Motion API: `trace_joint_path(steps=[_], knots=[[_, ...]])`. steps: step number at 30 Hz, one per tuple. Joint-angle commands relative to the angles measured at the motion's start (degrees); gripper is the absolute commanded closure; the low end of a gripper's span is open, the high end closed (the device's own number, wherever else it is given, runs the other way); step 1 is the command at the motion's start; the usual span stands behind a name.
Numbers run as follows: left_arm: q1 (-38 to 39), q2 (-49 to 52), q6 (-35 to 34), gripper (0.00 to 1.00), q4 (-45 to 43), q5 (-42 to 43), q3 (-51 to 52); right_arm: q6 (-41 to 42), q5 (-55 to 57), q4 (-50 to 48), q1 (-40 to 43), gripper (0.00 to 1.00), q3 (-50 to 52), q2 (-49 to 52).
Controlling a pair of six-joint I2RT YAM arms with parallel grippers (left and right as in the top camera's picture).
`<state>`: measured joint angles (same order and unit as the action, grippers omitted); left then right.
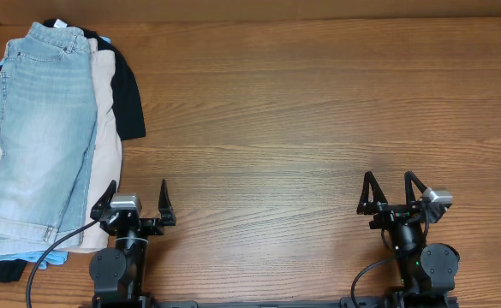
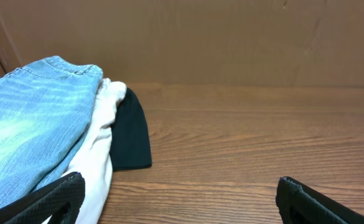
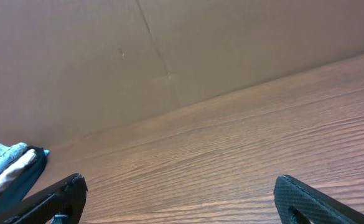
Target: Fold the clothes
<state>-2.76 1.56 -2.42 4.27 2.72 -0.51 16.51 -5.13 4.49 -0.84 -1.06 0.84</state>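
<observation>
The clothes lie in one pile [image 1: 53, 137] at the left edge of the bench [image 1: 319, 103], reaching from the far left corner almost to the near edge. On top are jeans [image 1: 40, 128], laid long with one leg over the other and the cuffs toward the near edge. Under them a beige piece [image 1: 106, 128] shows along the right side, then a black piece [image 1: 130, 94], and a light blue one [image 1: 40, 255] shows a little at the near end.

The left gripper [image 1: 137, 190] stands at the near edge, just beside the pile, with its fingers spread wide and nothing between them. The right gripper [image 1: 390, 184] is near the near right corner, well apart from the clothes, also wide open and empty.

No piece is in work in the middle of the bench. The jeans seem folded only once, along their length, but from these views I cannot tell surely if the pile is finished or waiting. I judge it mostly waiting, so each piece is probably left to be pulled out and folded.
</observation>
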Motion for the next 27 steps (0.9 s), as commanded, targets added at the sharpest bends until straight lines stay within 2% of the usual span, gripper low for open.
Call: trace_joint_path(steps=[1, 11, 19, 22, 27], knots=[[-0.31, 0.2, 1.33, 0.0, 0.02, -0.79, 0.24, 0.22, -0.11, -0.26, -0.33, 0.0, 0.61, -0.68], [-0.31, 0.2, 0.7, 0.0, -0.04, 0.02, 0.24, 0.22, -0.13, -0.26, -0.33, 0.0, 0.61, -0.68], [-0.26, 0.2, 0.52, 0.0, -6.4, 3.13, -0.57, 0.22, -1.7, -4.79, -0.33, 0.0, 0.57, -0.68], [-0.35, 0.87, 0.0, 0.0, -2.84, 2.62, -4.79, 0.28, -7.41, -8.79, -0.33, 0.0, 0.04, -0.68], [-0.66, 8.87, -0.35, 0.0, 8.48, 2.86, -18.18, 1.51, -9.46, -7.02, -0.33, 0.0, -5.68, 0.57]])
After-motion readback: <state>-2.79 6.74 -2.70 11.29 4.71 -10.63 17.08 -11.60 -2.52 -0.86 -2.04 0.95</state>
